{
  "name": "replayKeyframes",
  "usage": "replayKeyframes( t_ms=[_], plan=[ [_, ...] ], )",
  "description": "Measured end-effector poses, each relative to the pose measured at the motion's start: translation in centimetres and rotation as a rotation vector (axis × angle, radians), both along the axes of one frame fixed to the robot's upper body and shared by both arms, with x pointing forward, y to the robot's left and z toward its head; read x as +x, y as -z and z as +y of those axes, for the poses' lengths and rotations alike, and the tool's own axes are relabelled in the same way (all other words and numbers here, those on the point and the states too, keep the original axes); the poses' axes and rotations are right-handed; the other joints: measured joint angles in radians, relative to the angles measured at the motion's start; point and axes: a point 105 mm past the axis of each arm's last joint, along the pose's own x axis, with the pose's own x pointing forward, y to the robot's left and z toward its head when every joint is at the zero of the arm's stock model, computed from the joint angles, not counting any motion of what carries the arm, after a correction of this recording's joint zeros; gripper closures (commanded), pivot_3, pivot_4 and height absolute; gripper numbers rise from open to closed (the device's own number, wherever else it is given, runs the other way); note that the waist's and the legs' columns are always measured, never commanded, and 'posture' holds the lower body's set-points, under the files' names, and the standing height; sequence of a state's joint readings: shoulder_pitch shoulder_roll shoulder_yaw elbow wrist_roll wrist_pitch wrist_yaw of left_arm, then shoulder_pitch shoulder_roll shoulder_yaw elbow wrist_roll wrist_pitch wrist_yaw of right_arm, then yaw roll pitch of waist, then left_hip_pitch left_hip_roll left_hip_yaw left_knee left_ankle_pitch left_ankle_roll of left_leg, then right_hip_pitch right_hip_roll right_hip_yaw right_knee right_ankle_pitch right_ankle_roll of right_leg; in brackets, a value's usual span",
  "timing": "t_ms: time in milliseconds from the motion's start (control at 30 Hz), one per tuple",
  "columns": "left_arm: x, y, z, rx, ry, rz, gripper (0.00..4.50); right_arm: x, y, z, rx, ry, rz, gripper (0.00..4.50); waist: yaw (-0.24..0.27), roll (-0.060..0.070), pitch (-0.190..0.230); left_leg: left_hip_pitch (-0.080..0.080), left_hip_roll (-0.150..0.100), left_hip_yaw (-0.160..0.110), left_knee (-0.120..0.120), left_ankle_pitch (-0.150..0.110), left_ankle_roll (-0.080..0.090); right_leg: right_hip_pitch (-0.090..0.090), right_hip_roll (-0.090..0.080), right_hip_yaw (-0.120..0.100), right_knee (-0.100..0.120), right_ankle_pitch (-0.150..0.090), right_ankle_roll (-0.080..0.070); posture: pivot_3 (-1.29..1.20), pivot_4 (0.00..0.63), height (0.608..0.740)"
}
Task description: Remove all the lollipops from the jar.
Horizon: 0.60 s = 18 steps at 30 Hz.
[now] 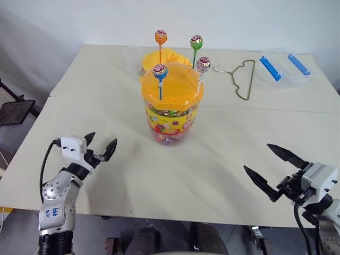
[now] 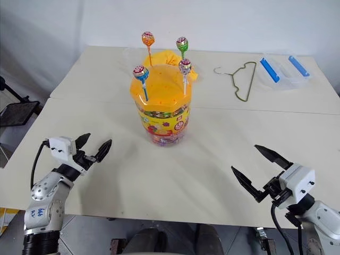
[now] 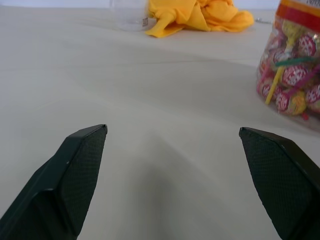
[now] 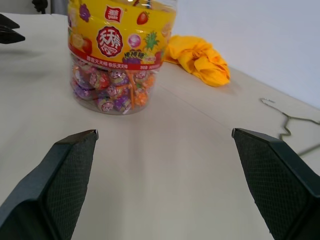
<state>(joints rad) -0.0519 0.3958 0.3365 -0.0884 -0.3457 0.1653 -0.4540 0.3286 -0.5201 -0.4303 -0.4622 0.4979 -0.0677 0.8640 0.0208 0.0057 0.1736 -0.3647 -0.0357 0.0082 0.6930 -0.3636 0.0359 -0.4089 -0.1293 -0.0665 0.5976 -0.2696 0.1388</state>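
Jar (image 1: 171,109) stands upper-centre on the bench (image 1: 223,159), four lollipops (image 1: 160,37) stuck upright in its lid holes so sticks are easy to pinch; left hand (image 1: 99,147) and right hand (image 1: 271,170) both spread, empty, low corners, well apart from it.

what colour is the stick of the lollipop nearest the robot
Blue; the lollipop stands in the jar's lid, clearest in the left eye view.

White table (image 1: 106,85), two tops butted together along a seam. Yellow cloth (image 4: 200,59), crumpled, at the far side. Wire clothes hanger (image 1: 240,78), lying flat, right of the cloth. Clear flat box (image 1: 284,69) with two blue clips, just beside the hanger, far right.
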Motion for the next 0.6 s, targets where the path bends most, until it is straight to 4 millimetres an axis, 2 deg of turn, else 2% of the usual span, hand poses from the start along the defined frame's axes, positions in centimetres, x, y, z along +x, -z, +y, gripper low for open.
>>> replayKeyframes(
  t_ms=[133,233,333,400,467,533,600],
  plan=[
    [-0.3,0.1,0.5,-0.013,0.016,0.007,0.0,0.4,0.1,0.6,0.02,-0.07,0.016,0.01,0.001,0.0,0.0,0.0,-0.001,0.0,0.001,0.0,0.0,0.0,-0.001,0.0,0.0,0.0,0.0,0.0,0.15,0.74],
    [-1.2,-0.7,1.0,-0.045,0.115,0.003,0.0,0.9,-1.0,1.0,0.041,-0.146,0.003,0.01,0.0,0.0,0.0,-0.001,0.0,-0.001,0.001,0.0,0.0,0.0,-0.001,0.0,0.0,0.0,0.0,0.0,0.15,0.74],
    [-1.5,-3.7,2.0,-0.022,0.225,-0.032,0.0,1.9,-3.8,1.1,0.119,-0.221,-0.04,0.01,0.0,0.0,0.0,-0.001,0.002,-0.002,0.002,0.0,0.0,0.0,-0.003,-0.001,-0.001,-0.001,-0.001,0.0,0.15,0.74],
    [-1.5,-6.6,3.3,-0.009,0.307,-0.051,0.0,2.3,-6.6,1.5,0.165,-0.31,-0.097,0.01,0.0,0.001,0.001,-0.003,0.003,-0.003,0.004,-0.001,-0.001,0.0,-0.002,-0.002,-0.001,-0.001,-0.002,0.0,0.15,0.74],
    [-2.6,-9.1,4.2,-0.024,0.407,-0.046,0.0,2.1,-9.1,1.5,0.185,-0.37,-0.138,0.01,-0.002,0.001,0.001,-0.003,0.003,-0.003,0.004,-0.001,-0.002,-0.001,-0.003,-0.003,0.001,-0.002,-0.003,0.0,0.15,0.74],
    [-3.7,-10.7,5.3,-0.058,0.468,-0.028,0.0,1.8,-10.9,0.9,0.189,-0.38,-0.16,0.01,-0.002,0.002,0.001,-0.003,0.003,-0.005,0.002,-0.002,-0.001,-0.001,-0.003,-0.004,0.001,-0.002,-0.004,0.0,0.15,0.74],
    [-4.3,-11.1,5.9,-0.103,0.5,-0.003,0.0,1.5,-11.4,0.5,0.179,-0.371,-0.162,0.01,0.001,0.002,0.001,-0.003,0.003,-0.006,0.001,-0.002,-0.001,-0.001,-0.002,-0.007,0.0,-0.003,-0.005,0.0,0.15,0.74]
  ],
)
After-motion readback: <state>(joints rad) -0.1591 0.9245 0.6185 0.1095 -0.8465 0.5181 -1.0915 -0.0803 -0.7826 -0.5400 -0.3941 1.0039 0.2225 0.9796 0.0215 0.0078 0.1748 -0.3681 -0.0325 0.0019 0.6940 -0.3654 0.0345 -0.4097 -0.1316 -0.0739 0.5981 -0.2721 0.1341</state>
